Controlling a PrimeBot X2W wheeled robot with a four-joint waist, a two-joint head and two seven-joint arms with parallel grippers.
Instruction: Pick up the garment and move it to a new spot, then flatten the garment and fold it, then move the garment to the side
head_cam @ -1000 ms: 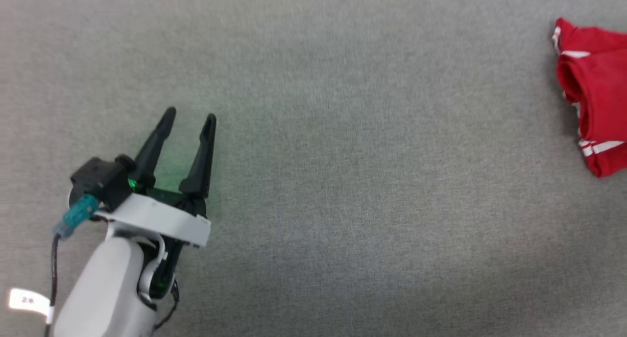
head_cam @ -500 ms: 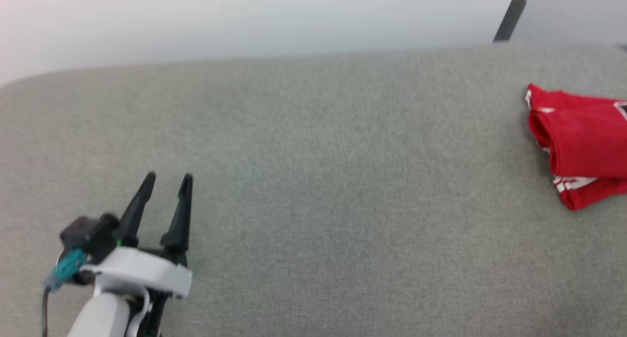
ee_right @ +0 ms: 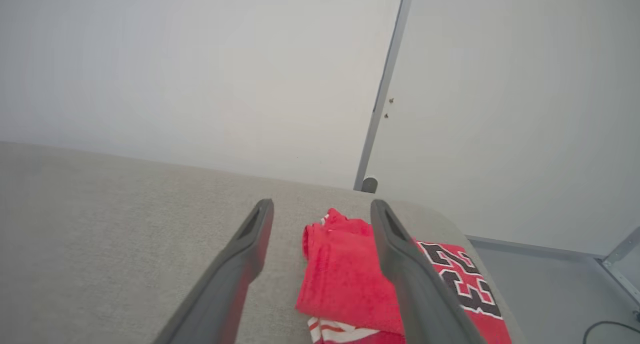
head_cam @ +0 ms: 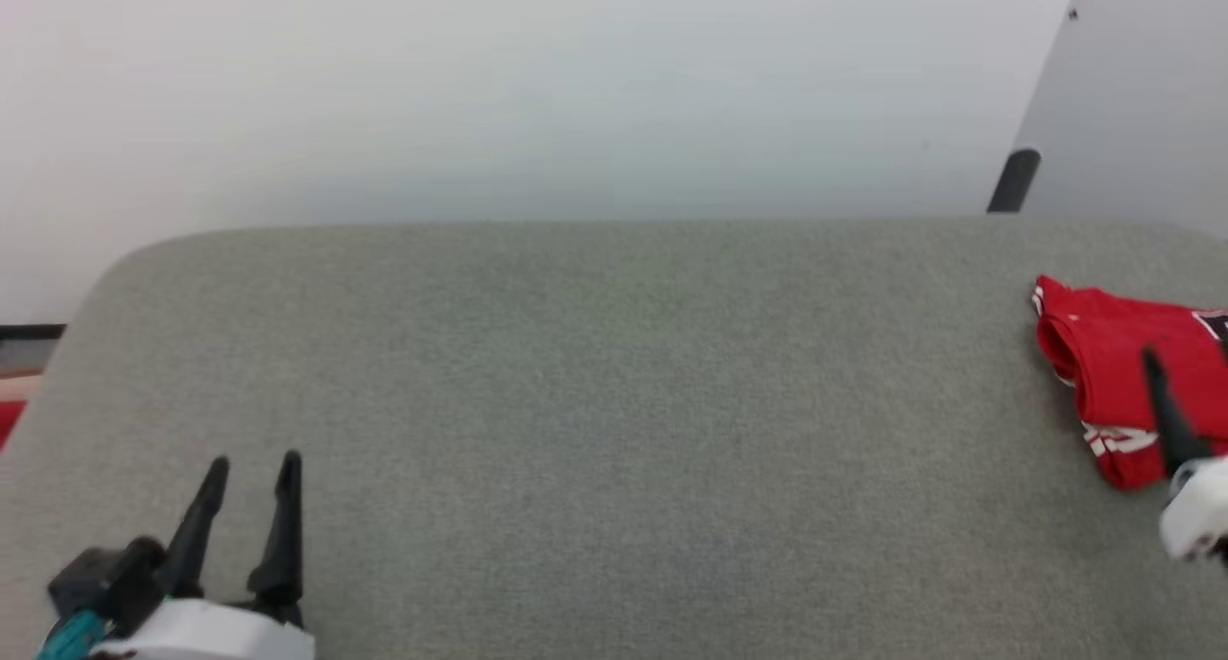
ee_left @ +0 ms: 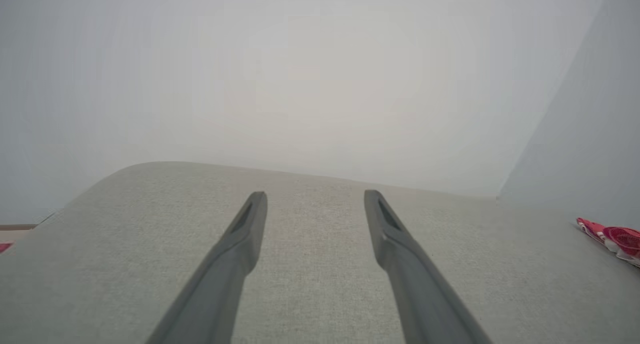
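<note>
The garment [head_cam: 1103,372] lies folded in a red bundle with white striped trim at the far right of the grey cloth-covered table [head_cam: 614,401]. In the right wrist view the garment [ee_right: 345,274] shows black white-outlined digits on its right part. My right gripper [ee_right: 321,204] hovers open just short of it, with the bundle seen between and under the fingers. One of its dark fingers [head_cam: 1166,415] crosses the garment in the head view. My left gripper [head_cam: 254,463] stands open and empty at the table's near left. From the left wrist, the left gripper [ee_left: 315,195] points at the far edge.
A white wall rises behind the table's rounded far edge. A dark post [head_cam: 1014,180] stands at the back right beside a grey panel. Past the left edge, a bit of red [head_cam: 8,422] shows low down. To the table's right, floor with a cable [ee_right: 607,329] shows.
The head camera has tilted up, bringing the table's far edge and the wall into the picture. A finger of my right gripper has come into view over the garment. Both grippers stay open.
</note>
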